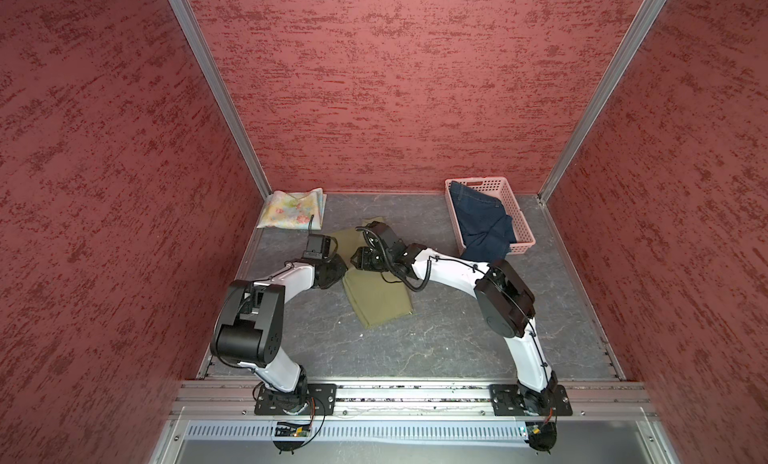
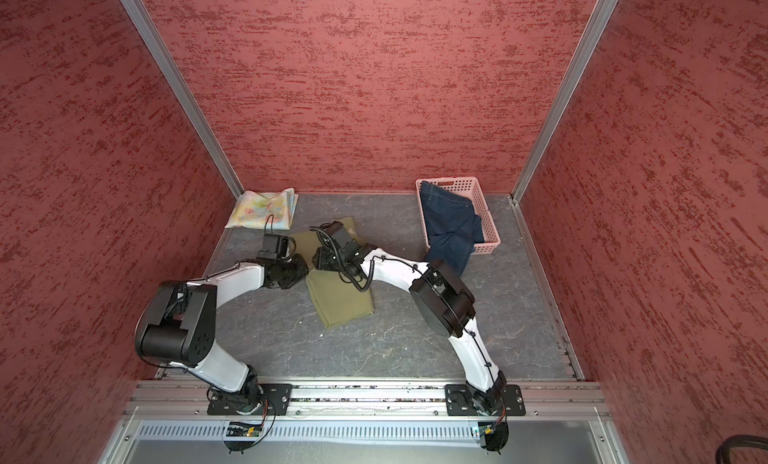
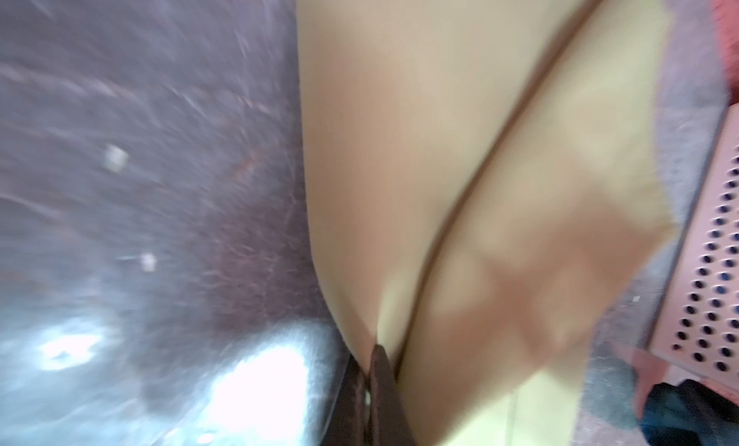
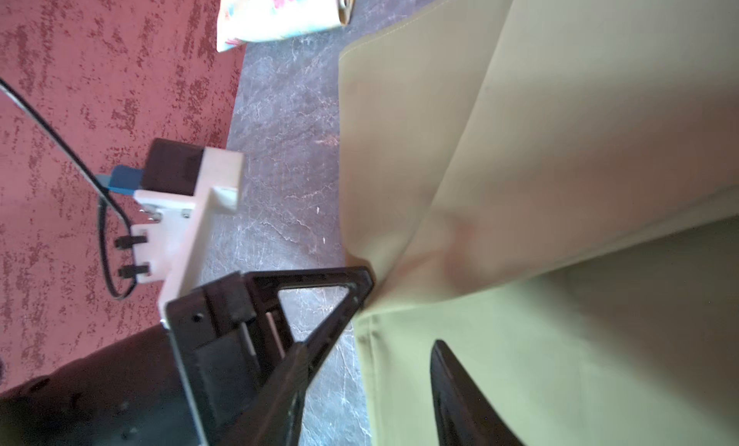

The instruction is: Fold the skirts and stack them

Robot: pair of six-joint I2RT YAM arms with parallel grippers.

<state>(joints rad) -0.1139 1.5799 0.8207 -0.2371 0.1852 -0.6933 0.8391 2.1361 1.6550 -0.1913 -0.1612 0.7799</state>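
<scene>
The grey table (image 1: 436, 337) carries all three skirts, and none is stacked on another yet.

The olive skirt (image 1: 376, 295) lies mid-table between the two arms. Its near part lies flat and looks doubled over, while its far part is bunched under the wrists, so I judge its fold to be under way and unfinished.

The pink basket (image 1: 521, 229) stands at the far right. The denim skirt (image 1: 482, 225) sits crumpled in it and spills over its near end onto the table. It looks untouched and is probably the last one to do.

The floral skirt (image 1: 291, 210) rests in the far left corner, folded into a neat square. That one looks done and would make the base of the stack.

The left gripper (image 3: 372, 356) is clenched on the left edge of the olive skirt, with cloth drawn up to its tip. The right gripper (image 4: 368, 344) stands with its jaws apart over the same skirt, gripping nothing.
</scene>
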